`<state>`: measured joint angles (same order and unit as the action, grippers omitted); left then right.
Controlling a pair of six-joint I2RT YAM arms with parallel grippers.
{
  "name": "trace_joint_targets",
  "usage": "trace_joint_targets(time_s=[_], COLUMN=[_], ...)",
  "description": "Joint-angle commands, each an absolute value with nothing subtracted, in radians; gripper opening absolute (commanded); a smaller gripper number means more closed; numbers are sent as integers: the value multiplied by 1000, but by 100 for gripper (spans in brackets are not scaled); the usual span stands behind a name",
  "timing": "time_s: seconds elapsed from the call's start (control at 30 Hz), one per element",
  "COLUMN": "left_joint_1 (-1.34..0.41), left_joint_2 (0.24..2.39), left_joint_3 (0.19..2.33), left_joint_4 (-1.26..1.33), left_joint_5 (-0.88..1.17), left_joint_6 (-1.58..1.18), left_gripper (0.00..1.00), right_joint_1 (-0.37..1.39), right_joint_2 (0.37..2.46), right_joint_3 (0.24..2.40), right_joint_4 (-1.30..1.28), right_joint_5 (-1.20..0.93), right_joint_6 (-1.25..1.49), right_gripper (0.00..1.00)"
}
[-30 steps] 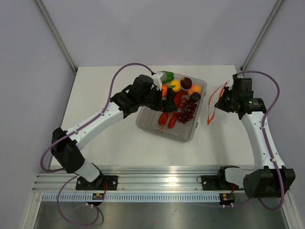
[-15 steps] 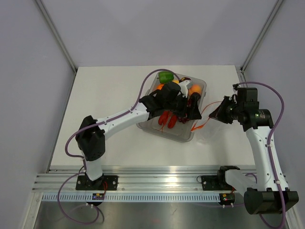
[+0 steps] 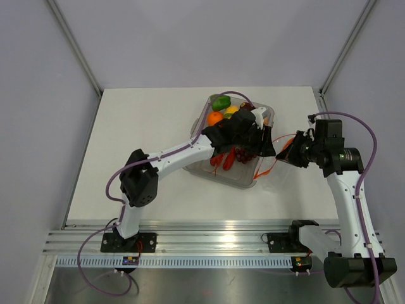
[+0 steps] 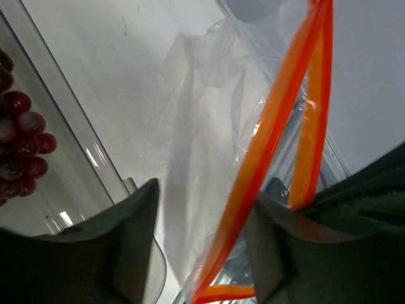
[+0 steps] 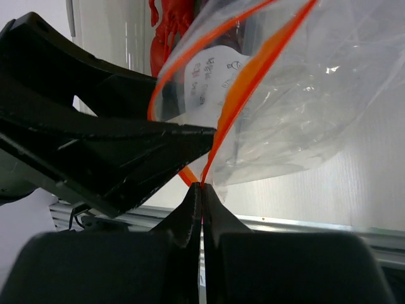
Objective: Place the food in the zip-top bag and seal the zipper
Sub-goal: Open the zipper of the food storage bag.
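At the table's right, pinches the zipper (image 5: 247, 85) between the right gripper's (image 5: 202, 187) closed fingers, holding the zip-top bag (image 5: 329, 95) just beside the tray (image 3: 235, 180). Farther in, straddles that strip with the left gripper (image 4: 205, 206), fingers parted. Beyond, finds lobster (image 3: 223, 158), grapes (image 4: 19, 139), orange (image 3: 215, 118) and green pepper (image 3: 221, 102) inside that tray.

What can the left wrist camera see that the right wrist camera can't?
Only the left wrist camera sees the purple grapes. Only the right wrist camera sees the red lobster. Both see the crinkly clear bag, its orange strip, the right gripper pinched shut on that strip and the left gripper, open by the bag's mouth.
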<state>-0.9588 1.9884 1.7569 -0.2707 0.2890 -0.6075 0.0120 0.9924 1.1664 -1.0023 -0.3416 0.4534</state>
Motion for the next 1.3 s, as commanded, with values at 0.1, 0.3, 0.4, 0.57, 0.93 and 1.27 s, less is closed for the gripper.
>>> trace_joint_targets(time_s=[0.1,0.3,0.4,0.57,0.93,1.27], left_joint_1=[-969,-950,-928,-908,-908,-908], left_joint_2=[2007,1997,2006,2039,2091,2134], left_joint_3=[1838,1812,1786,1770,1747,1801], left_joint_4=[-318,-325,-307,-278,-192,-247], left_joint_5=[248,285,301,341,414,433], left_joint_6=[-568,-577,-632,-680,-798,-695], left_gripper=[23,0,0,0,0,13], right_joint_1=[11,11,11,11,9,11], right_joint_2=[971,953,954,937,741,816], right_joint_3=[1161,1219,1285,1313,1034,1015], right_joint_4=[-1090,-1149,-1183,-1198,-868,-839], right_joint_5=[-196,-6,-6,45,-9,-29], right_joint_6=[420,414,410,403,575,571], right_gripper=[0,0,0,0,0,0])
